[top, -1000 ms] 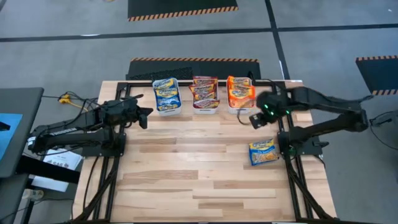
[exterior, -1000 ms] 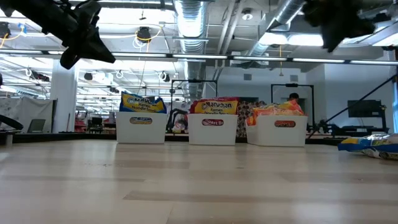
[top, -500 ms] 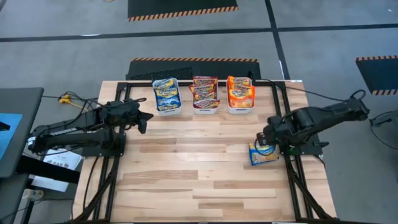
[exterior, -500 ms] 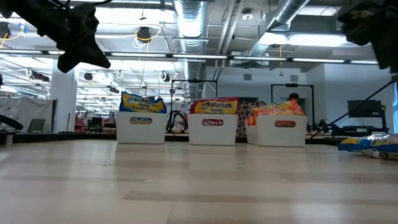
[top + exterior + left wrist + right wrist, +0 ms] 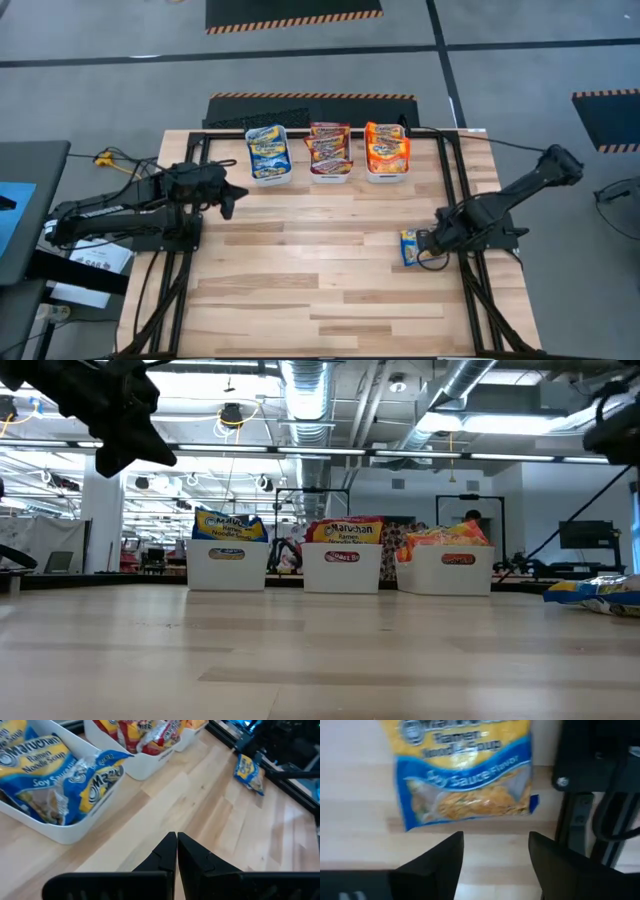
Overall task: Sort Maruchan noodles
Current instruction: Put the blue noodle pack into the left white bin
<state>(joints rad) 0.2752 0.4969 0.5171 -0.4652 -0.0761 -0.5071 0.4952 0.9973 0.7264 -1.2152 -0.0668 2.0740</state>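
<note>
Over the blue packet [image 5: 465, 780], the right gripper [image 5: 495, 855] hovers spread wide

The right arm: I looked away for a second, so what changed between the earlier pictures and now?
The right claw swung from beside the orange-packet white plastic bin down to the flat blue glossy noodle packet on the wooden table, jaws now open over it, nothing held. The left claw, shut, and the bins stayed put.

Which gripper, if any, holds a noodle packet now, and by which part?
Neither. The right gripper is open above the blue packet; the left gripper is shut, empty.
</note>
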